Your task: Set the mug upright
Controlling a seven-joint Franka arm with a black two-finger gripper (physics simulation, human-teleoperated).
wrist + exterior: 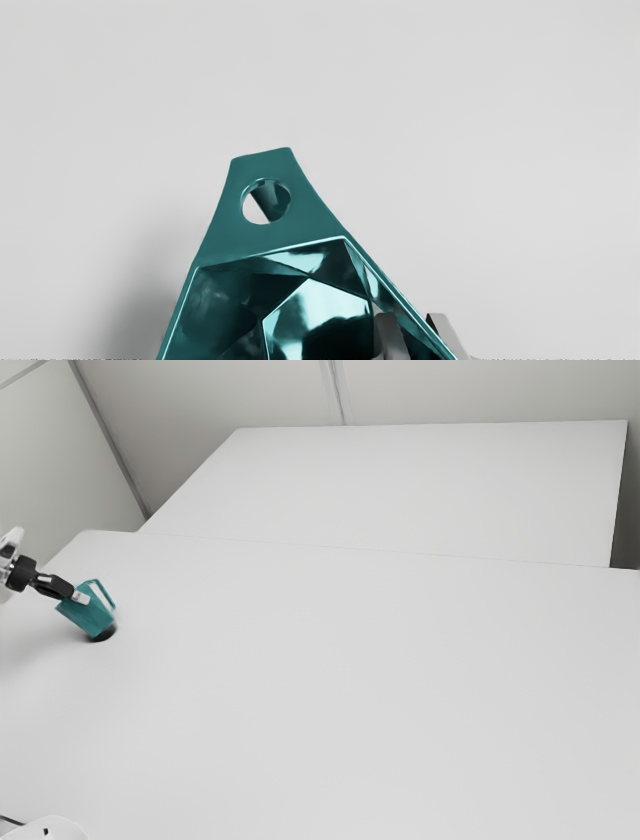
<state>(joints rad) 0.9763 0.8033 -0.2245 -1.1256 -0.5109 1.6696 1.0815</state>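
At the exterior view's left, the gripper (78, 597) reaches in and holds the teal mug (88, 616) by its rim side. The mug leans, its mouth toward the hand and its dark base low, close to the tabletop; whether the base touches is unclear. Its handle points up and toward the exterior view's right. In the wrist view I look into the faceted hollow of the mug (280, 200), with a round hole showing in the handle part. The gripper (416, 325) is shut on the mug's wall, one finger inside and the other outside.
The white table (330, 690) stretches out toward the exterior view's right. A second white surface (400, 490) lies behind its far edge. A white rounded object (50, 829) with a dark cable stands at the exterior view's lower left corner.
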